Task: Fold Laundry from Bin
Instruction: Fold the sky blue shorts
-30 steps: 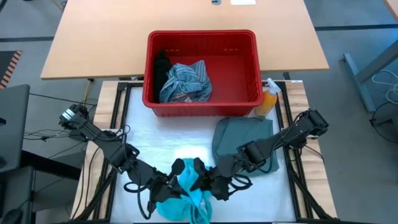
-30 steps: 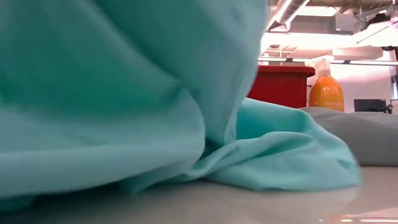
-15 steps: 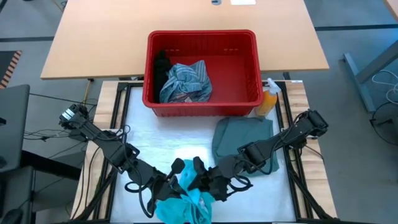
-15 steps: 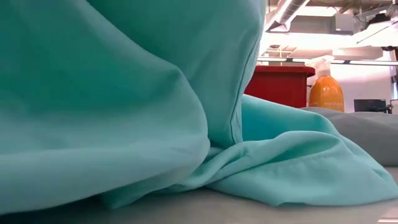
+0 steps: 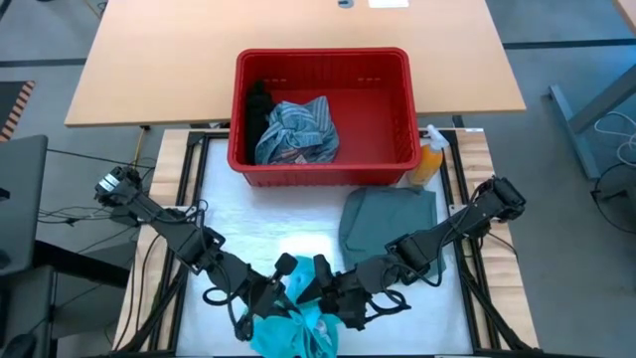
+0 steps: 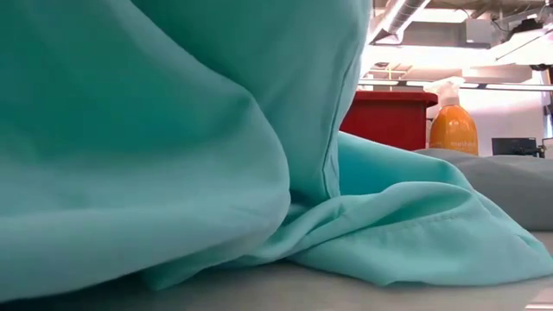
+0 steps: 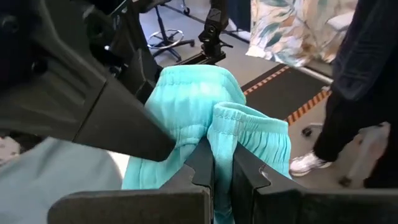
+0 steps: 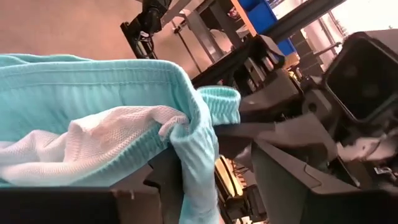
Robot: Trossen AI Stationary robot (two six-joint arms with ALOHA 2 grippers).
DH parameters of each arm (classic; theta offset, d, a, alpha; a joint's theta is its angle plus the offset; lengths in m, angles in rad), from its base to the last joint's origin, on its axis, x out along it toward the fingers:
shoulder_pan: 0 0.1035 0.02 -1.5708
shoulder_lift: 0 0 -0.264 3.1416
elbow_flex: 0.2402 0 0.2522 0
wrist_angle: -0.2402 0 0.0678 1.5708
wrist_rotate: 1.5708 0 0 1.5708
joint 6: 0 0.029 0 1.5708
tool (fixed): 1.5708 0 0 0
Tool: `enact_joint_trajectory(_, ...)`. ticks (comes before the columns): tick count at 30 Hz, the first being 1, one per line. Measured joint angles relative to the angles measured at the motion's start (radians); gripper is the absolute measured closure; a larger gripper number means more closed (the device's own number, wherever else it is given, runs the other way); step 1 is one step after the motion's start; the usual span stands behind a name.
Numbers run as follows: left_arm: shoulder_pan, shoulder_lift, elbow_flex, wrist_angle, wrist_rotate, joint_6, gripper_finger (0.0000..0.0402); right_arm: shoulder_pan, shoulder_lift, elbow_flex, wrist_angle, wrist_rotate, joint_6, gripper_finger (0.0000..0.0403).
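Pinching the teal garment (image 5: 298, 323) at the bottom centre of the frame, the left pincer (image 5: 281, 298) is pressed together on its waistband. Right pincer (image 5: 320, 296) stands spread beside it. Red bin (image 5: 323, 164) at upper centre holds striped cloth (image 5: 298, 129).

Orange spray bottle (image 5: 427, 161) on the table; a person's legs (image 7: 348, 124) beyond.
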Motion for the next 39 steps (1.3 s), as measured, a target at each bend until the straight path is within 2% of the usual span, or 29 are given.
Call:
enact_joint_trajectory(15,0.120,0.000,0.000,-0.002,0.254,-0.300,0.0397,-0.004,0.000,0.000,0.019,-0.017,-0.029,0.0193)
enact_joint_trajectory(20,0.150,0.000,0.000,-0.004,0.294,-0.339,0.0397,-0.005,0.000,0.000,0.041,-0.037,-0.029,0.0193)
enact_joint_trajectory(25,0.183,0.003,0.000,-0.005,0.285,-0.368,0.0397,-0.012,-0.002,0.001,0.048,-0.050,-0.019,0.0194)
enact_joint_trajectory(28,0.195,0.003,0.000,-0.002,0.329,-0.385,0.0397,-0.020,-0.002,0.001,0.040,-0.049,-0.018,0.0194)
enact_joint_trajectory(32,0.197,0.003,-0.001,-0.003,0.384,-0.369,0.0397,-0.019,-0.002,0.002,0.008,0.022,0.027,0.0194)
enact_joint_trajectory(39,0.193,0.002,-0.001,0.000,0.415,-0.341,0.0397,-0.020,-0.004,0.002,-0.031,0.033,0.032,0.0194)
